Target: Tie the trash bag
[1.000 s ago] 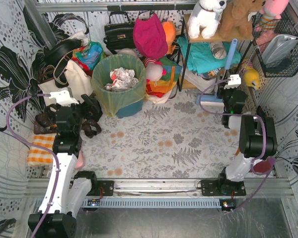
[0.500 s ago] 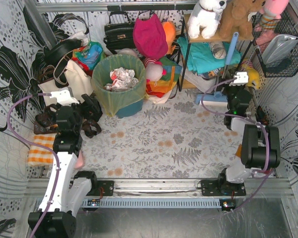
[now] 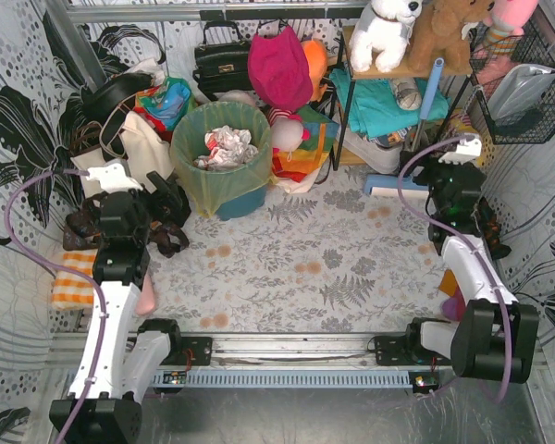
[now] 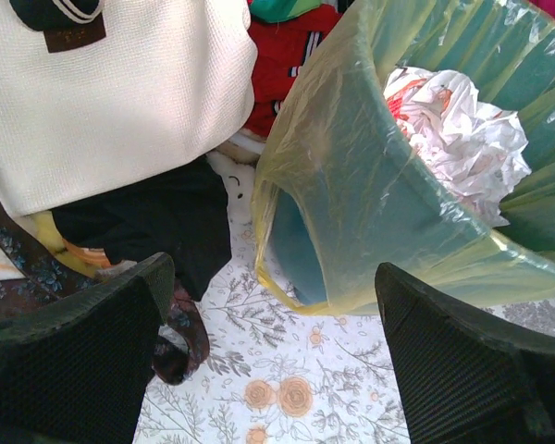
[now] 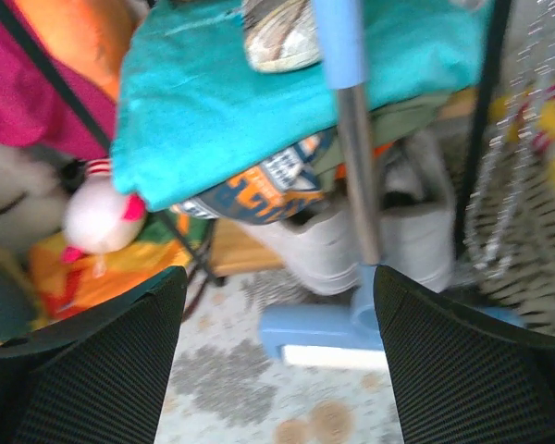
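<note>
The yellow trash bag [image 3: 196, 185] sits inside the round teal bin [image 3: 245, 202] in the upper left of the top view, on the flowery desk [image 3: 333, 268]. Its top is folded down over the rim. Crumpled white paper [image 3: 227, 146] lies inside. A cream tote bag [image 3: 143, 148] leans just beside the bin. The left jaws are wide apart near the bag, not touching it. The right jaws are wide apart too, far right, facing a blue long-handled tool [image 5: 347, 166].
</note>
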Tool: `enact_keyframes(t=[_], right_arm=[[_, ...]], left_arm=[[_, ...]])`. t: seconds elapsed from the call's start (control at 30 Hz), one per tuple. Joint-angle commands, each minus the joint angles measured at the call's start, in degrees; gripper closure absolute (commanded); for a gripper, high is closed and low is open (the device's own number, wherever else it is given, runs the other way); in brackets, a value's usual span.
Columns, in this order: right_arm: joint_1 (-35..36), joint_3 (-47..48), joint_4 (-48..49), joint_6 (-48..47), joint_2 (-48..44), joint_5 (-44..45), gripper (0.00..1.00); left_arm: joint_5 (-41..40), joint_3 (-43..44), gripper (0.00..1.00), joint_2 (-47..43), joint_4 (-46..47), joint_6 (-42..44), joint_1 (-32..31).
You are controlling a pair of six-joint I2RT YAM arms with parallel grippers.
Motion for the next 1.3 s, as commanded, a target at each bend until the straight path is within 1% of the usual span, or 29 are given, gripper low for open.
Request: enact_keyframes(t=[0.0,0.17,0.27,0.37,0.43,0.53,0.63,0.73,0.83,1.07,1.13,1.27], right_arm=[[3.7,8.1,-15.96,12.29,-0.06,-4.67,0.19],[12.27,18.55,-23.12,15.57,5.14,-4.43,0.22],[15.8,29.17,-30.44,18.35,11.2,-6.1,0.25],[18.34,38.45,-35.63,19.09,18.16,-10.76,0.29],[20.26,42.78,-35.9,18.72,21.79,-14.16,0.3],[23.71,47.49,-35.23,18.79,26.05,-14.2,0.31],[26.11,53.72,-38.09,19.13,31.62,-12.79,0.34],[28.25,63.69,-44.53,18.69,38.49,-12.29,0.39],[29.82,72.47,-50.0,17.76,44.06,-12.05,0.43],[32.5,86.79,-56.03,17.34,53.03,-12.87,0.48],[32.82,89.29,-56.88,17.39,54.68,-12.81,0.49],[33.05,92.41,-57.02,17.92,57.29,-13.25,0.52]], left_arm=[[-1.56,8.48,0.01,3.12,-7.53,-4.16,0.42],[-3.04,18.83,0.0,9.94,-17.1,-7.18,0.42],[-3.62,24.45,0.05,13.68,-21.1,-9.37,0.42],[-2.82,29.22,0.08,17.17,-23.69,-11.92,0.24],[-0.79,30.84,0.08,18.69,-23.36,-13.42,-0.2],[-0.72,32.47,0.1,20.65,-23.27,-16.5,-1.1],[-7.58,33.37,0.16,21.74,-23.7,-20.08,-3.69],[-15.13,34.24,0.23,22.72,-24.1,-21.45,-7.8],[-18.89,35.09,0.3,24.37,-24.33,-22.86,-10.46],[-20.27,35.89,0.43,27.68,-22.79,-24.71,-11.96],[-20.98,36.24,0.48,28.48,-22.47,-24.86,-12.05],[-22.02,36.78,0.55,30.01,-21.36,-24.69,-12.09]])
